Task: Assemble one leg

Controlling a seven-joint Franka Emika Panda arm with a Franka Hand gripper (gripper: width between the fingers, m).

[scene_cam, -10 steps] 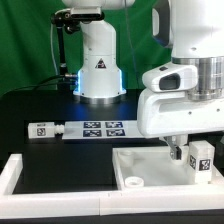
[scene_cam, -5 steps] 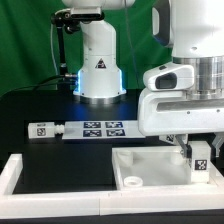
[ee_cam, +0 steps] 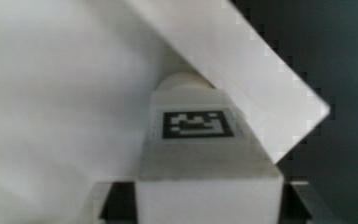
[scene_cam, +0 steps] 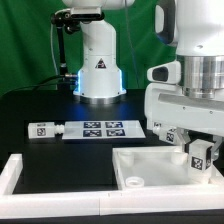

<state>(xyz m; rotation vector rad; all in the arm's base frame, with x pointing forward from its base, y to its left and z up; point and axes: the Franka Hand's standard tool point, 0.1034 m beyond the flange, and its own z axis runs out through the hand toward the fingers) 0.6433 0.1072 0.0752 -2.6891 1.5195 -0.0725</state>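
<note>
In the exterior view the tool (scene_cam: 199, 160) grips the leg (scene_cam: 201, 156) above the white tray (scene_cam: 150, 165), its fingers mostly hidden. In the wrist view the leg (ee_cam: 199, 145) sits clamped, its lower end cut off

no readable text, only square tags (scene_cam: 103, 128)
</note>
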